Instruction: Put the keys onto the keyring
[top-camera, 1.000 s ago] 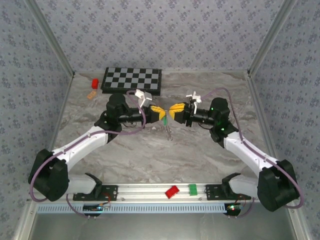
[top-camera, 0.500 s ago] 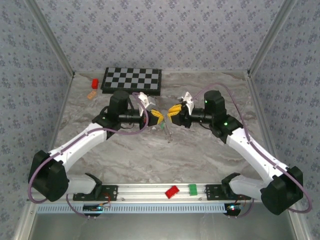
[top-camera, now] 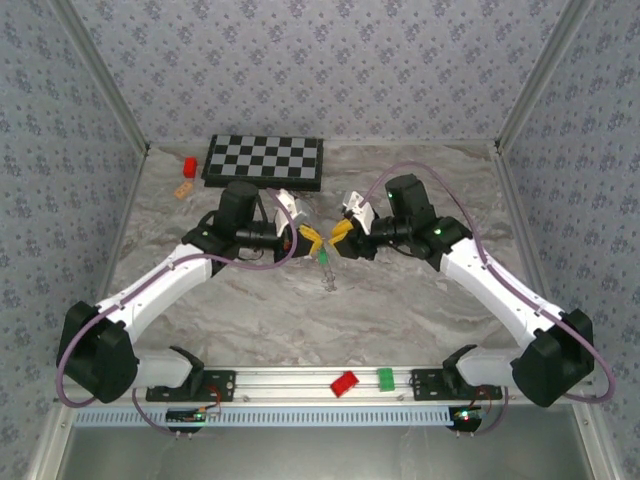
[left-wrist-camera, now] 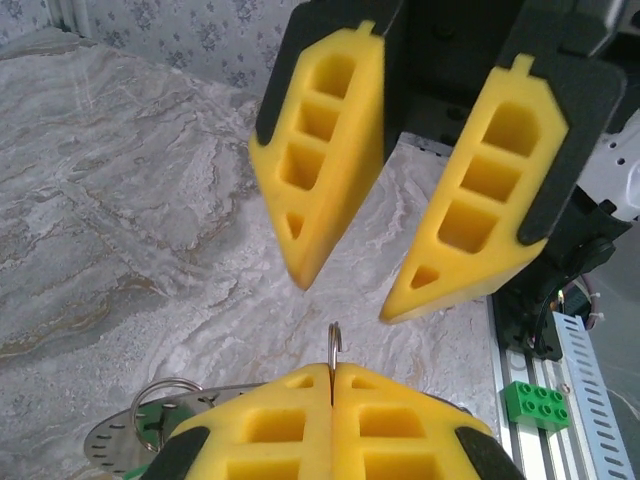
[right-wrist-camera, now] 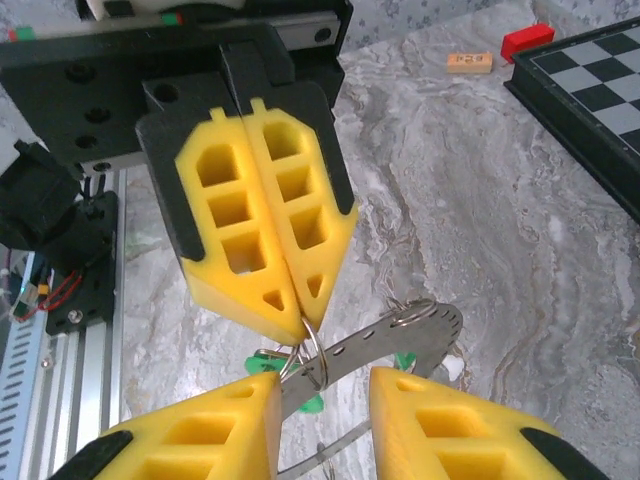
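1. Where both arms meet over mid counter (top-camera: 400, 300), L gripper (top-camera: 313, 237) has jaws closed, tips pinching a thin wire loop (right-wrist-camera: 312, 350).
2. R gripper (top-camera: 337, 238) jaws open, one tip on each side of keyring (right-wrist-camera: 400, 335).
3. Keyring is flat, grey, tilted, up off counter; loop crosses its band.
4. Keys (right-wrist-camera: 312, 403): green heads just under keyring, by R tips.
5. Green block (top-camera: 386, 378) on near rail.
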Controlling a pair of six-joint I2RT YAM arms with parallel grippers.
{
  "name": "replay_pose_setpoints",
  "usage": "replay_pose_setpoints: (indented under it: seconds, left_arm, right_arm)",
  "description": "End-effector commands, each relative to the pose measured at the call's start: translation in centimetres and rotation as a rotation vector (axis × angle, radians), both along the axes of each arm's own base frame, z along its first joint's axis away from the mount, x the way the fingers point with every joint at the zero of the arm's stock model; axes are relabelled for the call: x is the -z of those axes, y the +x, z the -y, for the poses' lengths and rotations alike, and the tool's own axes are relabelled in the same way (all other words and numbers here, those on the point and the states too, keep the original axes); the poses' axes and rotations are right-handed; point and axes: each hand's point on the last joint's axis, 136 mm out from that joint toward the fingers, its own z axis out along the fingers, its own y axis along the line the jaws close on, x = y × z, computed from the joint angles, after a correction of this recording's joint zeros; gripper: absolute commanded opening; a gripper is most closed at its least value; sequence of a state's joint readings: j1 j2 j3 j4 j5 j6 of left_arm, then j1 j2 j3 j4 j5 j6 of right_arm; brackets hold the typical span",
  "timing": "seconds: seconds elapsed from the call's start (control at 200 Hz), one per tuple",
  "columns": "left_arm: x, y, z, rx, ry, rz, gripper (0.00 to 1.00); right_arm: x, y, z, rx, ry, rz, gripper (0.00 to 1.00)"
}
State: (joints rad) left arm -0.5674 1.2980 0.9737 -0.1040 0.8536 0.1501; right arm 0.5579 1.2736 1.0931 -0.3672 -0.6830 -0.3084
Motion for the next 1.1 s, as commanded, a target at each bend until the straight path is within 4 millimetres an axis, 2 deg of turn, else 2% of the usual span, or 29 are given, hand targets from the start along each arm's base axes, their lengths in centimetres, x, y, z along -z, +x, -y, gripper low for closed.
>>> replay_pose_setpoints:
  seconds: [0.0, 0.28, 0.6, 0.77, 0.825, 1.025, 1.095]
  left_arm:
    - [-2.2, -0.1, 0.3, 0.046, -0.041, 0.050, 0.00]
    - [-1.9, -0.1, 0.6, 0.058, -0.043, 0.030, 0.00]
    - [-2.1, -0.2, 0.6, 0.069, -0.049, 0.026, 0.00]
    - [-2.0, -0.3, 0.6, 0.072, -0.048, 0.024, 0.00]
    - [-2.1, -0.3, 0.6, 0.072, -0.048, 0.024, 0.00]
    - [-2.0, -0.4, 0.6, 0.075, -0.047, 0.022, 0.00]
    - [-1.9, -0.3, 0.6, 0.074, -0.045, 0.022, 0.00]
  right_arm:
    - [-0.6, 0.2, -0.4, -0.014, -0.014, 0.033, 0.29]
    - [-0.3, 0.0, -1.0, -0.047, -0.012, 0.022, 0.29]
    - [0.1, -0.2, -1.3, -0.060, -0.016, 0.014, 0.22]
    - [-0.2, -0.4, -1.4, -0.069, -0.006, 0.013, 0.11]
    - [-0.2, -0.3, -1.4, -0.067, -0.006, 0.013, 0.00]
    - [-0.4, -0.5, -1.3, -0.066, -0.002, 0.024, 0.00]
    - [-0.4, -0.5, -1.1, -0.059, -0.007, 0.031, 0.06]
